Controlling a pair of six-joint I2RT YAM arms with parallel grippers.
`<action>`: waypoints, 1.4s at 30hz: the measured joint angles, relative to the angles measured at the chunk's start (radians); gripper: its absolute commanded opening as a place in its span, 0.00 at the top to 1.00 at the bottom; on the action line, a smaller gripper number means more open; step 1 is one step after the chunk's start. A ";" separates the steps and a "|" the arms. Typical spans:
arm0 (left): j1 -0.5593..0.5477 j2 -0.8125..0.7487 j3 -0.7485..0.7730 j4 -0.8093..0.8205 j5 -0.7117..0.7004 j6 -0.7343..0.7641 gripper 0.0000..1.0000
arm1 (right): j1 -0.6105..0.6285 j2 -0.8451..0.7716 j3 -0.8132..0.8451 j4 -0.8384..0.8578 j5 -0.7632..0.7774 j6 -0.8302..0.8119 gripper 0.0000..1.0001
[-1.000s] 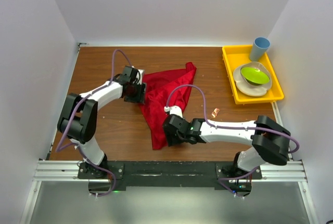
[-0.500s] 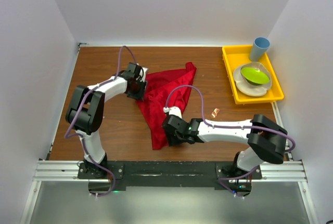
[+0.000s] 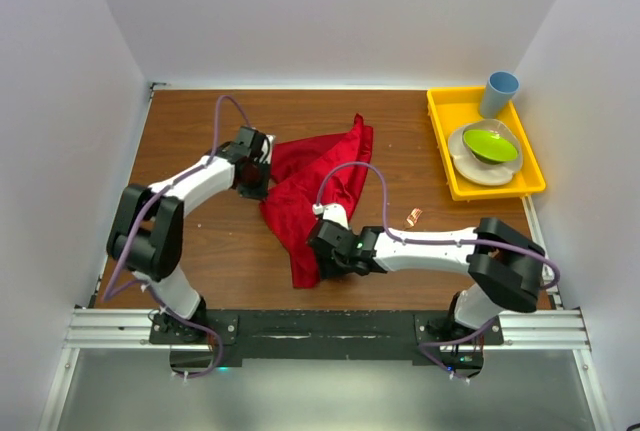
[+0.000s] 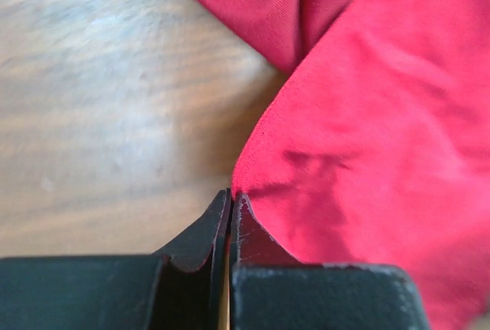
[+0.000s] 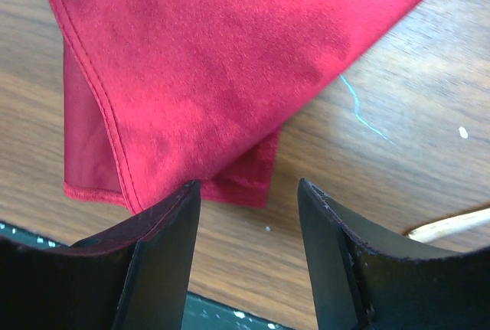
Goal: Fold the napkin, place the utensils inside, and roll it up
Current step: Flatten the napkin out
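Observation:
The red napkin (image 3: 300,176) lies crumpled in a long strip down the middle of the wooden table. My left gripper (image 3: 258,189) is at its left edge, and in the left wrist view its jaws (image 4: 231,192) are shut, pinching the napkin (image 4: 367,115) hem at their tips. My right gripper (image 3: 318,261) is open at the cloth's near corner. Its fingers (image 5: 246,184) stand either side of that corner of the napkin (image 5: 214,54), just above the table. A small copper utensil (image 3: 413,216) lies on the wood to the right, beyond the right forearm.
A yellow tray (image 3: 437,141) at the back right holds a white plate (image 3: 470,166), a green bowl (image 3: 490,144) and a blue cup (image 3: 500,91). White walls close in the table's sides. The black front rail (image 3: 320,326) runs just below the right gripper.
The left gripper has closed on the napkin's left edge and the cloth has shifted slightly left, bunching narrower. The right gripper has edged closer to the near corner and stays open.

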 measured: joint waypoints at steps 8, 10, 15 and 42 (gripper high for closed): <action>-0.002 -0.208 -0.045 -0.019 -0.022 -0.099 1.00 | 0.020 0.079 0.035 -0.006 0.048 0.030 0.53; 0.000 -0.246 -0.050 -0.030 -0.051 -0.123 1.00 | 0.023 0.080 0.035 -0.007 0.058 0.035 0.59; 0.008 -0.361 -0.050 -0.055 -0.179 -0.181 1.00 | 0.024 0.080 0.027 -0.008 0.079 0.049 0.76; 0.018 -0.833 -0.054 -0.332 -0.645 -0.552 1.00 | -0.180 -0.074 0.070 -0.163 0.171 -0.021 0.36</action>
